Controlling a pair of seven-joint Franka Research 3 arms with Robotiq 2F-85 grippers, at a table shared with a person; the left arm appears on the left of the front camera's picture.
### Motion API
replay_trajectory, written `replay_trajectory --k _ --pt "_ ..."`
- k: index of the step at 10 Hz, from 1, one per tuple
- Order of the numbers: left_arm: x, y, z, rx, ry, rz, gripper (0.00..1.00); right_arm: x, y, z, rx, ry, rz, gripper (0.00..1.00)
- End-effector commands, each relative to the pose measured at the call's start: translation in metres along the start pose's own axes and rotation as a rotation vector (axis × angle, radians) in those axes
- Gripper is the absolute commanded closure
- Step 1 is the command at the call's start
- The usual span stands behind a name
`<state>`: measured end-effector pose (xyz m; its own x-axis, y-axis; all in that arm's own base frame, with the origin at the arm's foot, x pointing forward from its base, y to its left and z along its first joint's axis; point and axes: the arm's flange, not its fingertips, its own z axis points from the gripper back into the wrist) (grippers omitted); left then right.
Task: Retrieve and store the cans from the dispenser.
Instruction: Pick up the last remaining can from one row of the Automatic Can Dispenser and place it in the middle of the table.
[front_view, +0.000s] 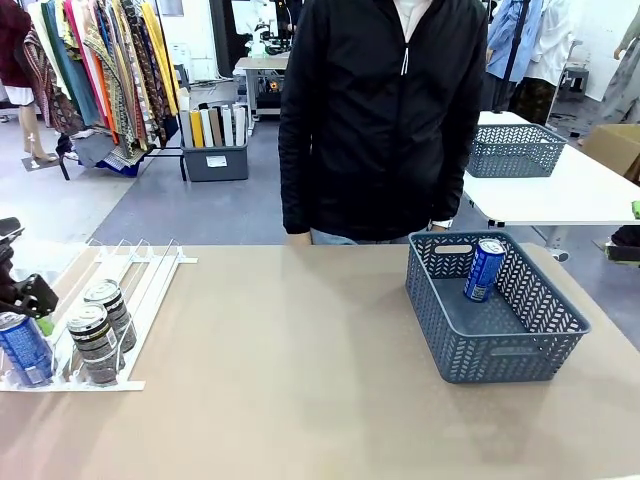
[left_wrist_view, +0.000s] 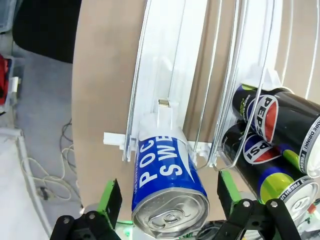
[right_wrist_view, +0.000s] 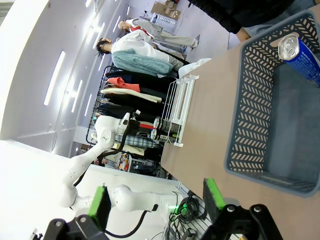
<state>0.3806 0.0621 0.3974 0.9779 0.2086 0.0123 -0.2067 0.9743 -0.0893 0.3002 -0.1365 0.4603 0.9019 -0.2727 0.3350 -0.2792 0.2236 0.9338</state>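
Nearest, on left wrist cam: left claw (left_wrist_view: 167, 194) spread wide, green pads (left_wrist_view: 111, 196) either side of a blue can (left_wrist_view: 165, 172), slim gaps both sides, nothing gripped. Can standing upright, silver top toward lens at front stopper of the dispenser (left_wrist_view: 165, 75), print cut short to "POC SWE". One lane over, two dark cans (left_wrist_view: 277, 117) w/ Pepsi logos, one behind the other, partly cropped by frame edge. On front cam, same claw mostly cut off at pic's left edge, only black knuckles visible beside the rack; blue can half out of frame too.

On right wrist cam: right claw (right_wrist_view: 156, 200) likewise spread, nothing btwn pads, grey-blue basket (right_wrist_view: 250, 125) ahead of it. Inside basket, a second blue can (front_view: 485, 270), tilted vs. a wall near far corner, top up.

Bare tan table (front_view: 300, 380) btwn rack and basket.

Far side: person (front_view: 380, 120) in black jacket close to table edge, hands hard to make out. Beyond, clothes rack (front_view: 110, 70) and white table (front_view: 570, 190) w/ another basket (front_view: 515, 150).
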Motion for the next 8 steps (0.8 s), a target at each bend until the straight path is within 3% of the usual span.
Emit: replay_trajectory --k 1,2,3,4,8 --pt "0.0011 -0.0014 -0.0001 0.024 0.009 -0.001 0.00 0.0023 0.0030 -0.0015 0.015 -0.012 0.005 0.00" --pt "0.0003 -0.0012 -0.0006 0.019 -0.001 -0.007 0.00 0.0023 0.0030 -0.0015 0.015 -0.012 0.005 0.00" --pt "0.0005 -0.0005 -0.0004 0.017 0.001 -0.003 0.59 0.0023 0.0030 -0.0015 0.015 -0.012 0.005 0.00" --pt "-0.0002 -0.0007 -0.0003 0.018 -0.005 -0.006 1.00 0.0023 0.0030 -0.0015 0.015 -0.012 0.005 0.00" --pt "-0.0018 0.0003 0.0018 0.014 -0.033 -0.012 1.00 0.0023 0.0030 -0.0015 0.015 -0.012 0.005 0.00"
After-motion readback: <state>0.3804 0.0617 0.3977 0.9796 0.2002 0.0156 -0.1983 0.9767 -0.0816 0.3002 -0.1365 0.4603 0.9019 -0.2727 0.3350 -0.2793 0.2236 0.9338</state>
